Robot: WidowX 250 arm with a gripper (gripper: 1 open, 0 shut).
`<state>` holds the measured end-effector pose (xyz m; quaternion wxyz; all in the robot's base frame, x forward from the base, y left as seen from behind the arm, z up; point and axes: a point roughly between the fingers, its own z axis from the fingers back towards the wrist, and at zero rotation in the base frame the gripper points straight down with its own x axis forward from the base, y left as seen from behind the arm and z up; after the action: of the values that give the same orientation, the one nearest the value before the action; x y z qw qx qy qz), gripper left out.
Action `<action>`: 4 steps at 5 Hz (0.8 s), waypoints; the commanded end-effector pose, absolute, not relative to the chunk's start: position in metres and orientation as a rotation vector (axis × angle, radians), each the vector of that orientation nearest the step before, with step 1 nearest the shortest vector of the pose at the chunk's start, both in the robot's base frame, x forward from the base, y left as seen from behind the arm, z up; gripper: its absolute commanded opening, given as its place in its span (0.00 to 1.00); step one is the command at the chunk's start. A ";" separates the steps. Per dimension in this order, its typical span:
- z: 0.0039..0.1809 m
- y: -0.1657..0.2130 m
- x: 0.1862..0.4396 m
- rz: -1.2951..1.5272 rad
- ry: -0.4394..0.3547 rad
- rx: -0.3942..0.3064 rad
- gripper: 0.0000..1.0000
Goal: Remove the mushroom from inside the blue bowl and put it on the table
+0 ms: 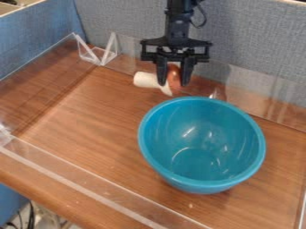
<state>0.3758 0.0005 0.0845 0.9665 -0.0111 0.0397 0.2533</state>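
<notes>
Camera view, left to right: bare tabletop [72, 116] with its clear low wall on the near-left, then up at the back the hand [176, 79] pointing straight down, fingers narrowed around the mushroom [174, 78], reddish cap between them, pale stem sticking out to the left. It hangs just behind the blue bowl [201, 143], which sits right of centre and looks empty. So the mushroom is out and we're in the placing step; next call is to lower it onto open wood clear of the bowl's rim, then open the fingers
</notes>
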 end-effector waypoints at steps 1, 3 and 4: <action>0.126 -0.015 0.380 0.458 -0.028 -0.055 0.00; 0.132 -0.018 0.391 0.454 -0.052 -0.076 0.00; 0.142 -0.021 0.396 0.437 -0.061 -0.086 0.00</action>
<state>0.3916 -0.0189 0.1099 0.9746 -0.0307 0.0138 0.2216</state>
